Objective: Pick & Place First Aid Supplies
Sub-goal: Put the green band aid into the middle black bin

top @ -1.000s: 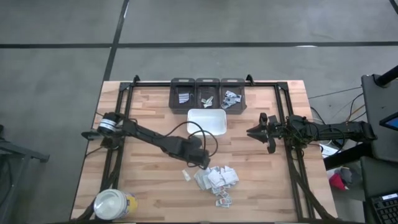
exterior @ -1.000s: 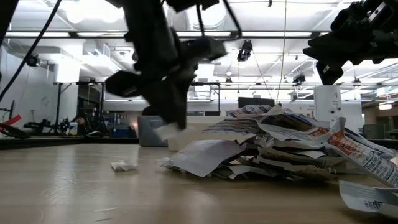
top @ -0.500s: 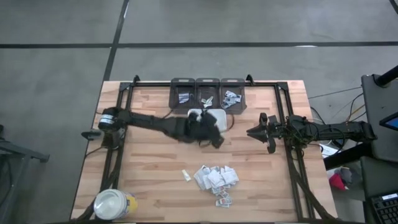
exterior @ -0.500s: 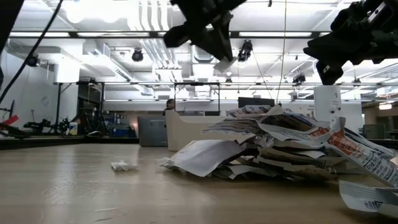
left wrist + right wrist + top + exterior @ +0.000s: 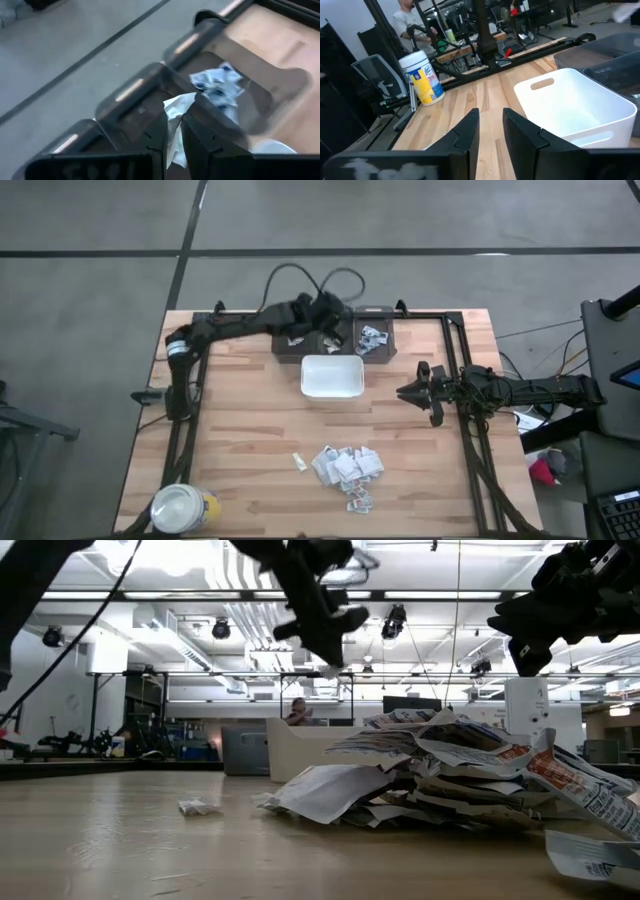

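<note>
A wooden desk seen from above carries three small dark bins side by side along its far edge. The left bin holds a few pale packets, the middle bin is mostly covered by the left arm, and the right bin holds several white packets with blue-grey print. Just in front of the bins sits a white rectangular tray, with nothing showing inside it. Nearer the front edge lies a loose pile of small white packets, with one stray packet just beside it. A round yellow jar with a white lid stands at the front left corner. The left end effector hangs over the bins, its fingers closed narrowly on a crumpled white packet held above the middle bin. The right end effector hovers over the desk to the right of the tray, its fingers a small way apart and holding nothing. A person sits in the room beyond the desk.
</note>
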Motion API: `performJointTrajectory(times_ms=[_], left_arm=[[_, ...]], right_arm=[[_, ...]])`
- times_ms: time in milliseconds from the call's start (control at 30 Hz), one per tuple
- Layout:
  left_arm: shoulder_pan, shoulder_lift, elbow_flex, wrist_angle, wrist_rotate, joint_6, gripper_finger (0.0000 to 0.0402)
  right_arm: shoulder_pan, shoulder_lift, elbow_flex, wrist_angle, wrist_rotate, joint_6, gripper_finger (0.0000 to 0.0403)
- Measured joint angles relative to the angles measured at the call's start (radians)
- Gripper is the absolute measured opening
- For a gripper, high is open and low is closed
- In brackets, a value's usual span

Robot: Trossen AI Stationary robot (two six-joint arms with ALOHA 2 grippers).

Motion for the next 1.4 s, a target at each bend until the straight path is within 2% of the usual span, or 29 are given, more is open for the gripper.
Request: performJointTrajectory(times_ms=[267, 467, 667, 900, 1267, 1400], left_arm=[[0.134, 0.094, 0.000, 0.068, 0.211, 0.019, 0.0045], [0.150, 0.188, 0.000, 0.071, 0.248, 0.020, 0.0045], [0.149, 0.261, 0.001, 0.091, 0.291, 0.020, 0.0046], [0.150, 0.282, 0.002, 0.106, 0.318, 0.016, 0.0052], [0.150, 0.279, 0.006, 0.103, 0.318, 0.015, 0.0115], [0.151, 0.232, 0.044, 0.026, 0.379, 0.014, 0.0133]], right_arm=[[0.000, 0.000, 0.000, 0.000, 0.000, 0.000, 0.0077], [0.000, 0.000, 0.000, 0.000, 0.000, 0.000, 0.0068], [0.000, 0.000, 0.000, 0.000, 0.000, 0.000, 0.0075], [0.000, 0.000, 0.000, 0.000, 0.000, 0.001, 0.0085], [0.000, 0.000, 0.000, 0.001, 0.000, 0.003, 0.0082], [0.000, 0.000, 0.000, 0.001, 0.000, 0.003, 0.0074]])
